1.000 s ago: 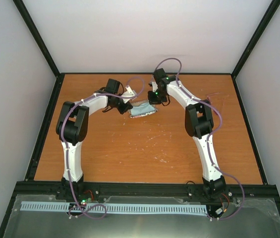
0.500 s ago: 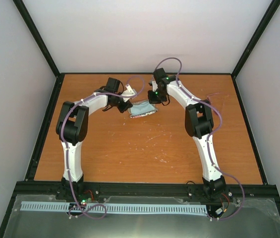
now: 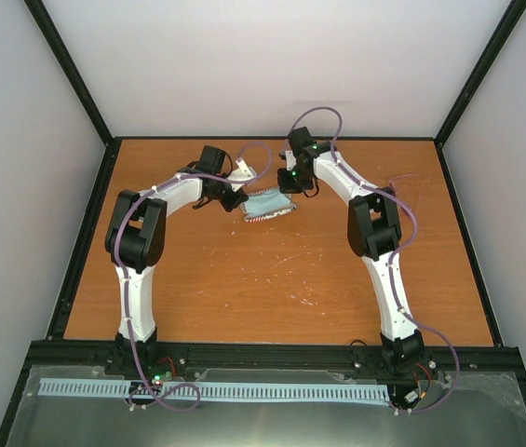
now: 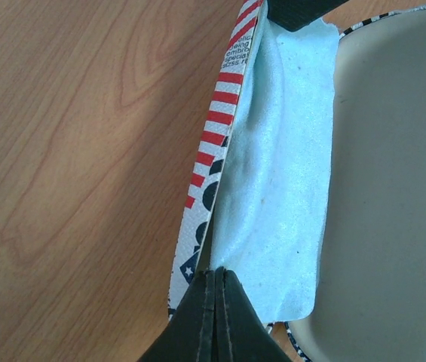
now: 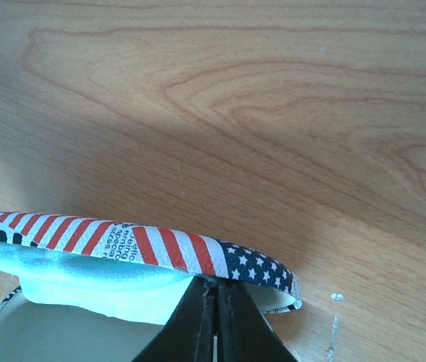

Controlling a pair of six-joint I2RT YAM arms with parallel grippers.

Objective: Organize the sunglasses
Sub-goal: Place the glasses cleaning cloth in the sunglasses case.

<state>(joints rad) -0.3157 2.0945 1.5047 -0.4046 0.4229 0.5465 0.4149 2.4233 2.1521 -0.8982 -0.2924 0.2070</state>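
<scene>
Sunglasses case (image 3: 268,206): stars-and-stripes print, open, beige lining. Over table (image 3: 272,279), toward far edge, about midway between left and right edges. Pale blue cloth (image 4: 273,188) draped inside lid. Left hand (image 4: 214,305): fingers pressed together, pinching lid rim and cloth at case's left end. Right hand (image 5: 214,302): fingers likewise closed, nipping rim at case's far right end.

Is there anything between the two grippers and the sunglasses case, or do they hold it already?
Nothing visible stands between them. The left gripper is shut on the rim of the case, together with the edge of the light blue cloth lying inside it. The right gripper is shut on the rim at the other end.
</scene>
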